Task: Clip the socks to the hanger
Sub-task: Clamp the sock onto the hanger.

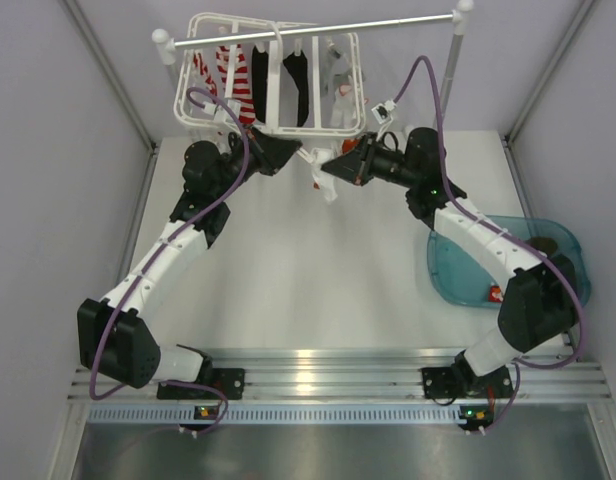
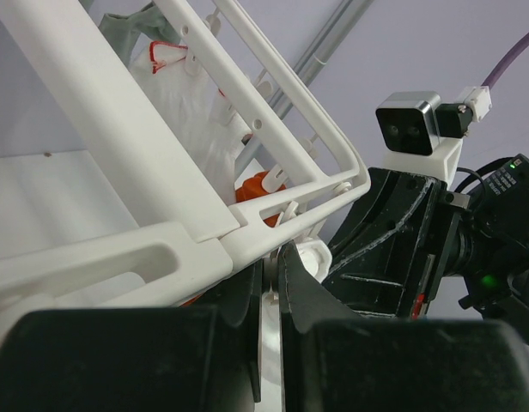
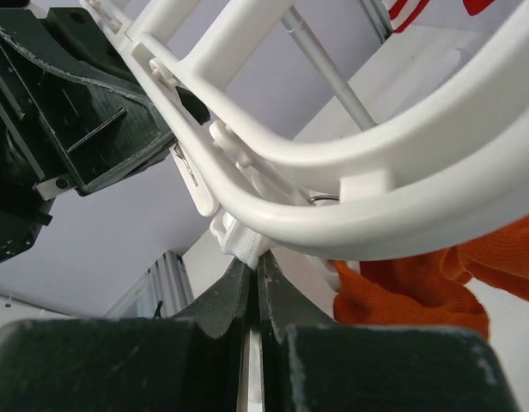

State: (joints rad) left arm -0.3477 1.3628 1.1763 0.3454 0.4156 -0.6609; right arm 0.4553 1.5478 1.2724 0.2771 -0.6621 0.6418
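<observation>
Both sets of jaws meet at the near edge of the hanger (image 1: 272, 90).
It hangs from a silver rail (image 1: 388, 22), striped socks (image 1: 238, 85) and black socks (image 1: 296, 85) clipped on; left jaws clamp a white clip, right jaws pinch a white sock (image 3: 240, 243) beside an orange sock (image 3: 410, 292).

- The white plastic hanger (image 1: 275, 95) hangs tilted, its near rim low.
- Red-and-white striped socks (image 1: 236, 80) and black socks (image 1: 296, 85) dangle clipped inside.
- An orange sock (image 3: 410, 292) hangs bunched under the near rim.
</observation>
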